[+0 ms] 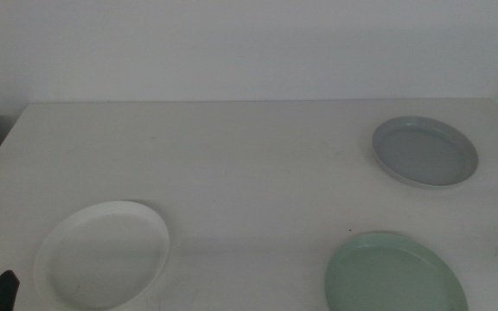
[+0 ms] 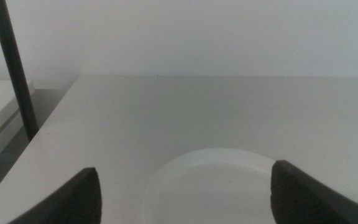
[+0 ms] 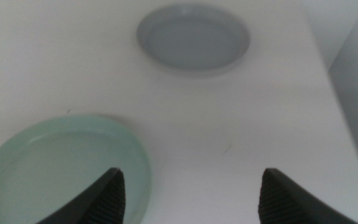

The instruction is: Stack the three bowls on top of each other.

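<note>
From the middle view, the pale bench point(image 1: 249, 164) carries three dishes, none stacked, all lying flat and well apart. The white bowl point(image 1: 102, 255) sits near the front left corner. The grey-blue bowl point(image 1: 424, 152) lies toward the far right, and the mint green bowl point(image 1: 394, 275) lies at the front right, partly cut off by the picture's lower edge. Only a dark tip of the left claw point(image 1: 3, 292) shows at the bottom left corner, just beside the white bowl's rim but not touching it. The right claw is out of this view.

In the left wrist view, the left claw point(image 2: 185, 193) stands spread wide, its two dark jaws apart and gripping nothing. The white bowl point(image 2: 210, 183) lies on the bench between and beyond the jaws. A dark slanted pole point(image 2: 14, 71) stands off the bench's edge.

In the right wrist view, the right claw point(image 3: 188, 196) is only part open and empty. The mint green bowl point(image 3: 61, 168) lies near one jaw, its rim just beside it, and the grey-blue bowl point(image 3: 193, 38) lies farther along the bench, apart from the green one.
</note>
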Tool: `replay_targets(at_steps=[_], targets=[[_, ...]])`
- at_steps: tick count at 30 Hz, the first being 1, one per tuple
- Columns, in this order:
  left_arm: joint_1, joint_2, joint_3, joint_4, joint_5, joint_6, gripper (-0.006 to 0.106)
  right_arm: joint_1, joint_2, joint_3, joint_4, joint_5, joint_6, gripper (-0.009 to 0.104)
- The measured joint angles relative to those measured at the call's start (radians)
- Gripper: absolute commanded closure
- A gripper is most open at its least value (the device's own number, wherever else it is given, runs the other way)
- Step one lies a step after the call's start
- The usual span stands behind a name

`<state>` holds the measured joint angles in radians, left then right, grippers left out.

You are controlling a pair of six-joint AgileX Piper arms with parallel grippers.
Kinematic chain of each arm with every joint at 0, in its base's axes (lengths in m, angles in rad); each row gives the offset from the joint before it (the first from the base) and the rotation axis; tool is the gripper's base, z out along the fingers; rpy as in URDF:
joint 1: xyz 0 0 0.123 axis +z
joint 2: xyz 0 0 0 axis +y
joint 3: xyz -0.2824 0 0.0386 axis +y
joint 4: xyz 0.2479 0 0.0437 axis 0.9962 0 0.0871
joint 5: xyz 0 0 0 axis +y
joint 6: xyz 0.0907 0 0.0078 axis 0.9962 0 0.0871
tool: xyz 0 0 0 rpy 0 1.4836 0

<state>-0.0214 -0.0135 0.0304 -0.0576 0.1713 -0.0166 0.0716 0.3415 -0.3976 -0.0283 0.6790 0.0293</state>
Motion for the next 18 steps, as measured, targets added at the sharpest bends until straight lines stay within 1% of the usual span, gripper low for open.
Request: replay_targets(at_steps=[3, 8, 11, 16, 18], targets=[[0.0, 0.0, 0.0, 0.0, 0.0, 0.0, 0.005, 0.0, 0.089, -0.077, 0.028, 0.066, -0.001, 0.041], [0.0, 0.0, 0.0, 0.0, 0.0, 0.0, 0.005, 0.0, 0.236, -0.234, 0.049, 0.22, 0.011, 0.041], [0.0, 0.0, 0.0, 0.0, 0.0, 0.0, 0.005, 0.0, 0.325, -0.309, 0.074, 0.298, 0.014, 0.041], [0.0, 0.0, 0.0, 0.0, 0.0, 0.0, 0.005, 0.0, 0.456, -0.388, 0.136, 0.313, 0.014, 0.041], [0.0, 0.0, 0.0, 0.0, 0.0, 0.0, 0.005, 0.0, 0.505, -0.397, 0.144, 0.314, 0.014, 0.041]])
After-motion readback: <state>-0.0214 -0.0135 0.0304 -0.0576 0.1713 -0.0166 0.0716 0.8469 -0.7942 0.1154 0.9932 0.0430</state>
